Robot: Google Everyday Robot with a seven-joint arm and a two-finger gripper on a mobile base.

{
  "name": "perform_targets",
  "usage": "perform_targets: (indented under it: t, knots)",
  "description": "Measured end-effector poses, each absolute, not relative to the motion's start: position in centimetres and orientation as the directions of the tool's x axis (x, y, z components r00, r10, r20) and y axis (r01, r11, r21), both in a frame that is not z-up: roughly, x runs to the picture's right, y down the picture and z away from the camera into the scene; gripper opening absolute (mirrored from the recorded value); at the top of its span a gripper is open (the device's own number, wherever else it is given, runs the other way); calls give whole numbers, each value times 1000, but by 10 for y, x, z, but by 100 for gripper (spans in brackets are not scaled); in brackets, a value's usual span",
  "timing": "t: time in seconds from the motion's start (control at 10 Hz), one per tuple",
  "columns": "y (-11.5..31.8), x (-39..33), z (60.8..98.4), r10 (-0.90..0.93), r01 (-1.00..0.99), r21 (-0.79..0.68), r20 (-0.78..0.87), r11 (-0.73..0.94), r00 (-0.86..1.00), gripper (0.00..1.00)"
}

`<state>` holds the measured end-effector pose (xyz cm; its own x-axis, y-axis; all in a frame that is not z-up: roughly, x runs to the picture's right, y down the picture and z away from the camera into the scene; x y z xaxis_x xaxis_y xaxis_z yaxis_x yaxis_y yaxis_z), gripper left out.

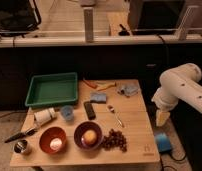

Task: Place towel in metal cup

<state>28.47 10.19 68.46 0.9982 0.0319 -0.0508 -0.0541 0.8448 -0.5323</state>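
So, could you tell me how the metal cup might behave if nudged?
Small and squat, the metal cup probably slides rather than tips. Near a corner of the table, it could fall off. The tool hangs beyond the table's right edge.

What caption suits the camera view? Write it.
Tool beside the table's right edge; metal cup at its front-left corner.
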Motion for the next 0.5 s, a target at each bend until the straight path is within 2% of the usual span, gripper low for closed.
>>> perform_targets:
  t: [0.5]
  knots:
    - [94,250,701,0,-4,-523,-6,852,1000,80]
